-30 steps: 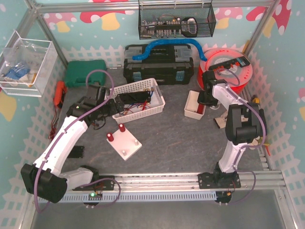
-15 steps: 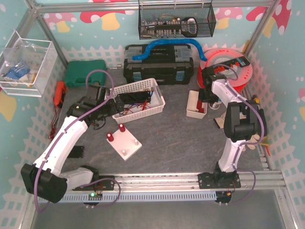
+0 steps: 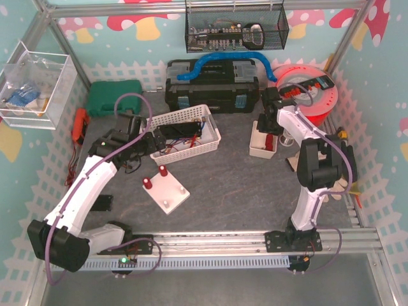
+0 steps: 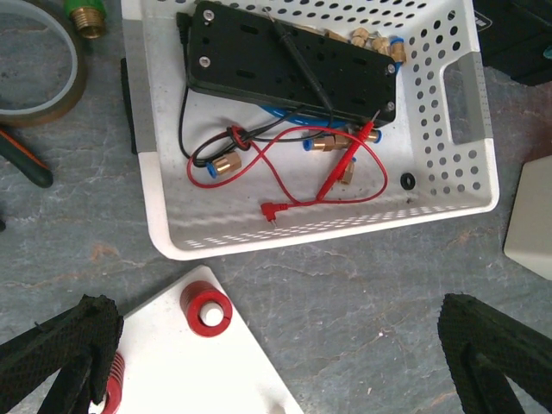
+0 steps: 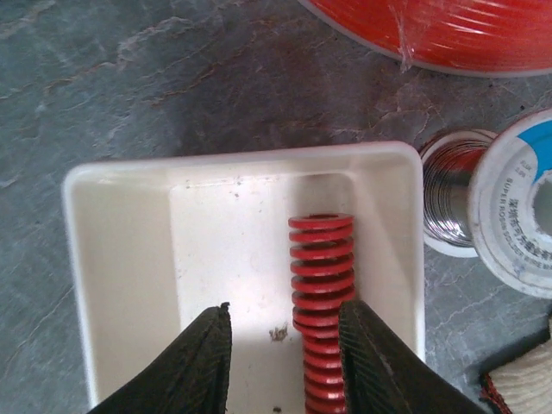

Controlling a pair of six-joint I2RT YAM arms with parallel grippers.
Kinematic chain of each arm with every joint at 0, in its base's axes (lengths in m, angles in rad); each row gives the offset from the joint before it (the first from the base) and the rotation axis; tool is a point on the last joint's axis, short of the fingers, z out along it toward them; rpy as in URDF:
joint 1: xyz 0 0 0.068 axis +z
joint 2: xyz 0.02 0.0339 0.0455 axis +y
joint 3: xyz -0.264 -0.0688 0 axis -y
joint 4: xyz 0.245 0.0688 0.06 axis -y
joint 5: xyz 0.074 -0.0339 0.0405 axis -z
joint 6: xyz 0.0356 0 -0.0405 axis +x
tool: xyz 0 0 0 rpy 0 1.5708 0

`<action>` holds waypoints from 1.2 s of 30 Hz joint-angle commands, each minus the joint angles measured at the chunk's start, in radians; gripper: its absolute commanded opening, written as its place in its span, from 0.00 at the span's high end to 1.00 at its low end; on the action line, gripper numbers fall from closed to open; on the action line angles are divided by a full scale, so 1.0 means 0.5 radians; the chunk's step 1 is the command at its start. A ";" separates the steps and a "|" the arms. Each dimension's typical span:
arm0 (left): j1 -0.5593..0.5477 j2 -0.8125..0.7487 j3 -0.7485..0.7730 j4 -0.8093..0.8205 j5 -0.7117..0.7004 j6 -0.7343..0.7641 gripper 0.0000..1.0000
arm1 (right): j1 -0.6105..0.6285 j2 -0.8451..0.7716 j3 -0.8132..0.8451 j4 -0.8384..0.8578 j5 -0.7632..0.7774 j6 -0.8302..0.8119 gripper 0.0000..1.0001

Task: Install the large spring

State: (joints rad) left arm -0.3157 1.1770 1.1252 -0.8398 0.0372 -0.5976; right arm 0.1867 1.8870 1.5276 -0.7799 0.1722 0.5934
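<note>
Two grippers: you have the left spread wide and the right partly open, neither clasping anything.
Right gripper (image 5: 285, 366): hangs over the small white tray (image 5: 121, 259), fingers low above its floor.
Large spring (image 5: 321, 285): red, lying in that tray along one side wall, partly hidden by your finger.
Left gripper (image 4: 276, 371): above the tabletop (image 4: 371, 293), beside the white peg base (image 4: 198, 371).

Fingers spread, the right gripper (image 5: 283, 366) hangs over a white tray (image 5: 241, 162), with walls ahead and on either side. A red spring (image 5: 319, 285) lies just inside its right finger, and bare floor lies leftward. A solder spool sits beyond the right wall. The left gripper (image 4: 276, 354), spread wide, straddles bare tabletop (image 4: 371, 302), with a white basket (image 4: 328, 226) ahead and a peg board (image 4: 224, 379) beside its left finger.
</note>
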 commanded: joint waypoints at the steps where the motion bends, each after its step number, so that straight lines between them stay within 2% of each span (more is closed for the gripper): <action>1: -0.002 -0.075 0.011 0.021 -0.028 0.011 0.01 | -0.011 0.124 -0.027 0.059 0.082 0.084 0.62; 15: -0.004 -0.107 -0.002 0.017 -0.043 -0.002 0.01 | -0.011 0.275 -0.100 0.076 0.173 0.214 0.54; 27: -0.001 -0.087 0.014 0.021 -0.073 0.011 0.01 | -0.009 0.345 -0.224 0.229 0.041 0.184 0.54; 30: -0.005 -0.087 0.011 0.023 -0.060 -0.001 0.01 | -0.009 0.342 -0.235 0.239 0.057 0.158 0.57; 36: -0.004 -0.085 0.016 0.023 -0.055 0.005 0.01 | -0.010 0.239 -0.251 0.284 0.114 0.072 0.71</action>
State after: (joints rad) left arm -0.3157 1.1351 1.1252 -0.8398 0.0185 -0.5980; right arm 0.1837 2.0312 1.4284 -0.6289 0.2012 0.6609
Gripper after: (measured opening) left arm 0.993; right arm 0.322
